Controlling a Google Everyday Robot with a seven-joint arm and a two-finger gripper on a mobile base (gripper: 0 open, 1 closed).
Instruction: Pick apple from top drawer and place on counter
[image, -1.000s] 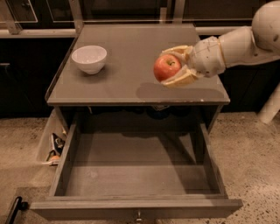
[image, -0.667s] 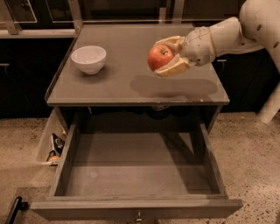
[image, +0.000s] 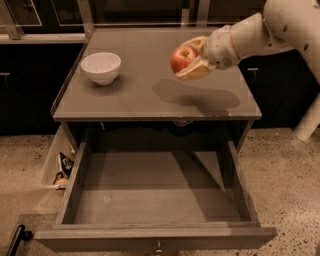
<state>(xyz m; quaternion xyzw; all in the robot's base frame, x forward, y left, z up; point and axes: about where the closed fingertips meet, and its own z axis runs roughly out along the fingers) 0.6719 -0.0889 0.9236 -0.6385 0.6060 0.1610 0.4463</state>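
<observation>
The red apple (image: 182, 59) is held in my gripper (image: 192, 59), whose pale fingers close on it from above and below. The gripper hangs in the air above the middle-right of the grey-brown counter (image: 145, 95), and its shadow falls on the surface beneath. The white arm reaches in from the upper right. The top drawer (image: 155, 197) is pulled wide open below the counter's front edge, and its flat bottom is bare.
A white bowl (image: 100, 67) stands on the counter's left rear part. A pale bin (image: 60, 165) with small items sits on the speckled floor left of the drawer. Dark cabinets line the back and right.
My gripper has carried the apple up and to the left, further in over the counter. The bowl and drawer have not moved.
</observation>
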